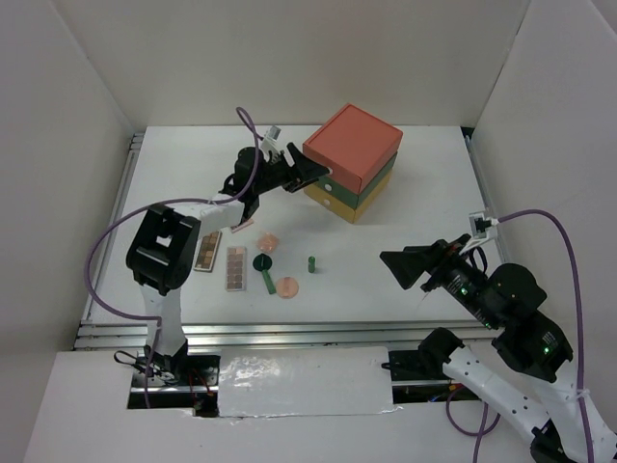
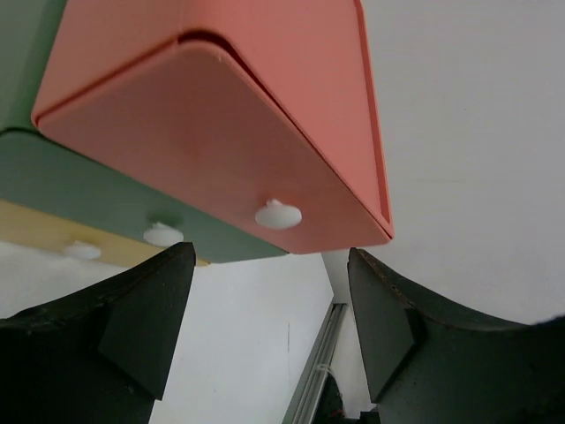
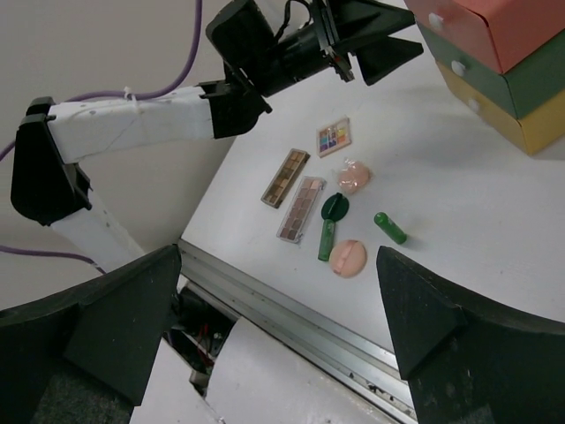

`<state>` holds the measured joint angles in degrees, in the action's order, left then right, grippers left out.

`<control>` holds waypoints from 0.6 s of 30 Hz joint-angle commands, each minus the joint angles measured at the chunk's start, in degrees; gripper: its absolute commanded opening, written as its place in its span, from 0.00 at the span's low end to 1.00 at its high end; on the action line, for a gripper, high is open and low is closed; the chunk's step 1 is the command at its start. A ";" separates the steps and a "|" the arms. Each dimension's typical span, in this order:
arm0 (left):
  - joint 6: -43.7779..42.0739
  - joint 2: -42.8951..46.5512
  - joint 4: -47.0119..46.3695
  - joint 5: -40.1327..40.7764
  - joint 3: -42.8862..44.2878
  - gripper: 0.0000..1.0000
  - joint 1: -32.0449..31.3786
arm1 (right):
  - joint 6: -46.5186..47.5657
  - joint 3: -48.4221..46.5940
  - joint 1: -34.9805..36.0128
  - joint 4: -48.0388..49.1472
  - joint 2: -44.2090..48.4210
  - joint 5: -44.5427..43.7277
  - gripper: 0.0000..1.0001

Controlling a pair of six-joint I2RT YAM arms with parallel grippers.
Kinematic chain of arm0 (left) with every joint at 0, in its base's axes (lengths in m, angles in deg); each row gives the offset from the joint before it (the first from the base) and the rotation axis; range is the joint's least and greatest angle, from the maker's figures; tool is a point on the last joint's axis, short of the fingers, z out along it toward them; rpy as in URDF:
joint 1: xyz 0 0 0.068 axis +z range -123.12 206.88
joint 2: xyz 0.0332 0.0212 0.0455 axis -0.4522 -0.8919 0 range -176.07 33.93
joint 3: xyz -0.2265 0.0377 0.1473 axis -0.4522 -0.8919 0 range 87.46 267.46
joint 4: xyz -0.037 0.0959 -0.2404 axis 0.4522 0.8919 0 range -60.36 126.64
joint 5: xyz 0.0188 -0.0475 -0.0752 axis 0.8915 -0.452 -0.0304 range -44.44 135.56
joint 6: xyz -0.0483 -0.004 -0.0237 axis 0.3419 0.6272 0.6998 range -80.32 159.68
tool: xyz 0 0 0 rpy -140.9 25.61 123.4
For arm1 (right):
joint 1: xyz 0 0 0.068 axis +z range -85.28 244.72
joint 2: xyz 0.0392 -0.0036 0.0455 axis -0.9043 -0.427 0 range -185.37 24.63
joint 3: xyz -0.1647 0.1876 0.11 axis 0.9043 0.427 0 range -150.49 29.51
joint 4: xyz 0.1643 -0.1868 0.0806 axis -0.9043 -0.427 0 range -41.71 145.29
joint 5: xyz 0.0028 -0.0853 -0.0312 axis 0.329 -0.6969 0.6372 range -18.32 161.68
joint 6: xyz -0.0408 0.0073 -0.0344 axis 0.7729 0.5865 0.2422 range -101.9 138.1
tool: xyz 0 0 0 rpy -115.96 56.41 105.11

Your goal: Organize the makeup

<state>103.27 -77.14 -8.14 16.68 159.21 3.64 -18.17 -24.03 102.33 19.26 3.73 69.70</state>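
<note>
The makeup lies in a loose group on the white table point(image 1: 424, 203). It holds two narrow brown palettes point(image 1: 208, 251) point(image 1: 236, 268), a small square multicolour palette point(image 1: 241, 228), two pink compacts point(image 1: 268, 241) point(image 1: 288, 287), a dark-green compact point(image 1: 262, 261) and one green tube point(image 1: 267, 281) point(image 1: 312, 263). My left gripper point(image 1: 316, 174) is open and empty. In its wrist view the left gripper point(image 2: 270, 291) sits just in front of the orange drawer's white knob point(image 2: 278, 215). My right gripper point(image 1: 393, 271) is open and empty, raised to the right of the group. It looks across the group.
The stacked drawer box point(image 1: 352, 159) stands at the back centre, orange on top, green in the middle, yellow below, all drawers closed. A metal rail point(image 1: 289, 333) runs along the table's near edge. White walls close in the left, back and right.
</note>
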 commanded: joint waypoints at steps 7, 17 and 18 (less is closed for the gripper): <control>2.41 -7.22 -7.65 -2.23 6.91 0.74 -0.05 | 2.96 -0.51 -0.08 2.46 0.60 -2.50 1.00; 3.29 -10.40 -5.46 -1.35 12.19 0.61 -1.10 | 4.10 -1.22 -0.08 0.70 1.39 -3.12 1.00; 3.47 -10.49 -5.64 -1.18 12.10 0.58 -1.01 | 4.10 -1.22 -0.08 0.70 1.57 -3.29 1.00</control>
<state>107.36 -86.76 -10.98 15.08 168.98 3.18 -15.24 -24.03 102.33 19.19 4.56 67.34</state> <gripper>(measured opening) 0.593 0.997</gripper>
